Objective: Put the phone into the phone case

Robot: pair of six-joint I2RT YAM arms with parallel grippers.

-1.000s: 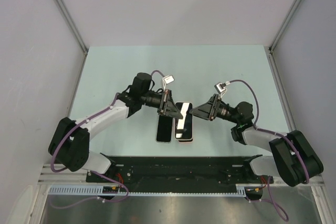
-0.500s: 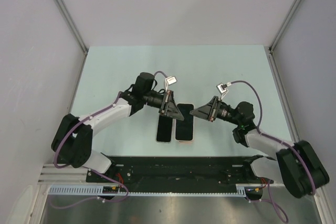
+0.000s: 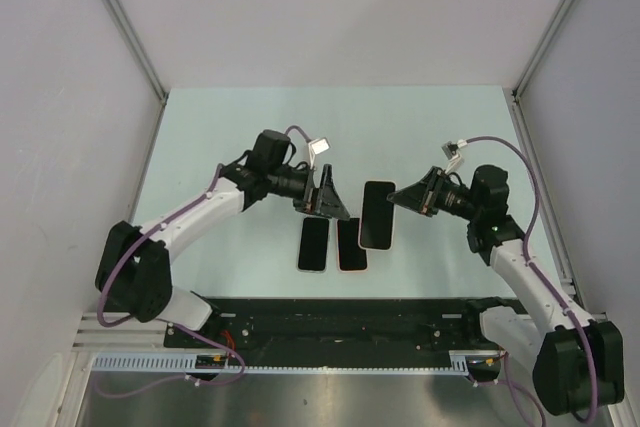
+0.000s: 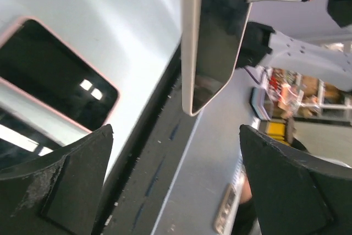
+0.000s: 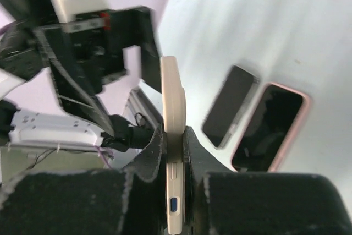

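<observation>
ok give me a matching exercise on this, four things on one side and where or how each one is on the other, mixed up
Things
1. cream-edged phone
2. pink-rimmed phone
3. dark phone
4. left hand

States
A. flat on the table, nearest the left arm's side
B. open, holding nothing
C. gripped in the right hand, lifted off the table
D. flat on the table, middle of the three in the top view

Pairs: 1-C, 2-D, 3-A, 4-B

Pink-rimmed phone (image 3: 351, 245), black phone (image 3: 377, 215) (cream edge)
</observation>
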